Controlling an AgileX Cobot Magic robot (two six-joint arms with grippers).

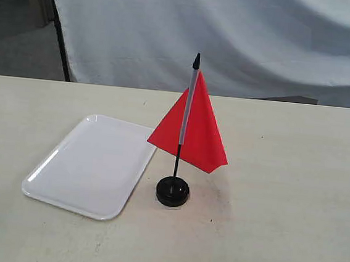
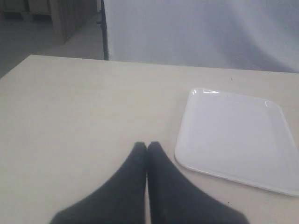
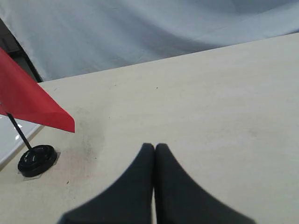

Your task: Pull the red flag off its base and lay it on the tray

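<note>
The red flag (image 1: 197, 130) stands upright on its thin stick in the round black base (image 1: 172, 191), just right of the white tray (image 1: 91, 163). No gripper shows in the exterior view. In the left wrist view my left gripper (image 2: 147, 145) is shut and empty over bare table, with the tray (image 2: 238, 140) a short way off. In the right wrist view my right gripper (image 3: 154, 146) is shut and empty, well apart from the base (image 3: 37, 160) and the flag (image 3: 28, 100).
The pale table (image 1: 294, 179) ends at its far edge against a hanging white cloth (image 1: 234, 31). A dark scuffed patch (image 3: 81, 140) marks the tabletop beside the base.
</note>
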